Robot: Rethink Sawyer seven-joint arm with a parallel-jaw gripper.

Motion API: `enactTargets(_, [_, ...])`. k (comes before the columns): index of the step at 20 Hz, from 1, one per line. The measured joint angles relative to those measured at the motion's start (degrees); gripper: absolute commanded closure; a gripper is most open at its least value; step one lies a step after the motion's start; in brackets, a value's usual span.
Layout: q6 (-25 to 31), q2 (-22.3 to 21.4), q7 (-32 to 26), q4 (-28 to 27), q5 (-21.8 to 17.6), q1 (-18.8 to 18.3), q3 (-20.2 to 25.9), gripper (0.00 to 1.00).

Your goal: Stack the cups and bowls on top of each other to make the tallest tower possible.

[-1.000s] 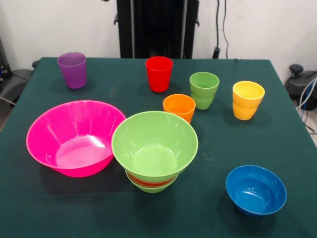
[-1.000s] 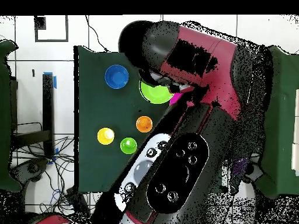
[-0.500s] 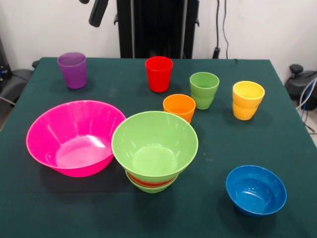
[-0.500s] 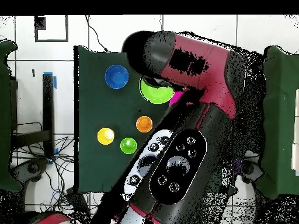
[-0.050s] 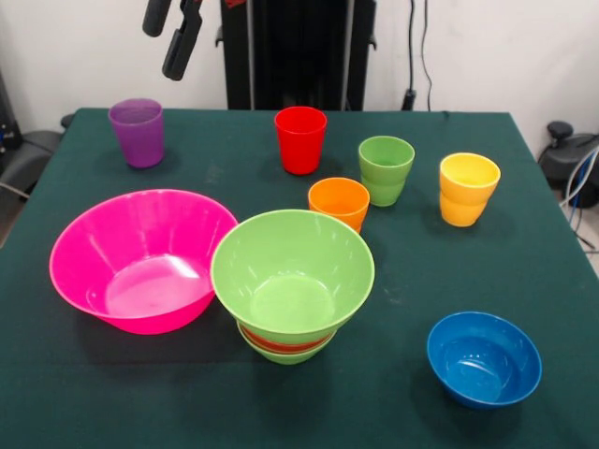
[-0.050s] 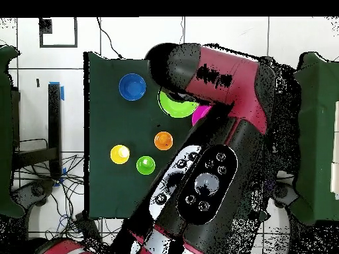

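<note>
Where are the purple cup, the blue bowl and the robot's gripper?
Purple cup [image 5: 137,132], front view: on its side wall.
Blue bowl [image 5: 484,358], front view: on its inside bottom.
Gripper [image 5: 169,28], front view: midway between its two black fingertips, above the table's far corner.

The gripper [image 5: 170,37] is coming further into the front view at the top left: absent from this view a second ago, one dark finger half a second ago, two dark fingers [image 5: 182,44] now, hanging above and behind the purple cup [image 5: 137,132], apart from it. In the overhead view the arm [image 6: 218,132] is swinging round, its button panel shifting toward the picture's bottom, its upper end uncovering more of the pink bowl [image 6: 200,113].
</note>
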Motion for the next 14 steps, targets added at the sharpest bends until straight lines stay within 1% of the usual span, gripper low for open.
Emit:
enactTargets(6, [-0.1,0.0,0.0,0.9,-1.9,0.0,0.2,0.00])
enactTargets(14, [-1.6,0.1,0.0,1.1,-3.0,0.0,1.0,0.00])
